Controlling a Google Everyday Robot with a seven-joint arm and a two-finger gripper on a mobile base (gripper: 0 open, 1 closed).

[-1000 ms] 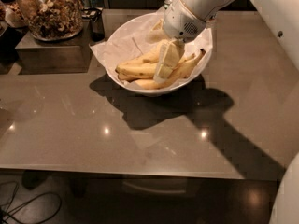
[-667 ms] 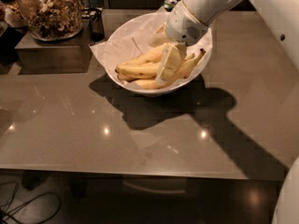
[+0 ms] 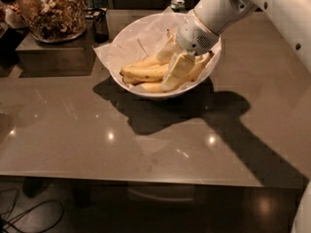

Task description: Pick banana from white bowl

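- Camera view: gripper [image 3: 173, 74] sat inside bowl [image 3: 160, 95], among the bananas; its open or closed state could not be told.
- Banana [image 3: 142, 73] lay in bowl, beside gripper.

It is dim and warm-toned here. Light falls from above and the far side, so my arm [image 3: 228, 4] and my pincer [image 3: 177, 71], down in the white bowl [image 3: 165, 95], cast a heavy dark shadow forward across the bench [image 3: 63, 130], which carries small bright glints.
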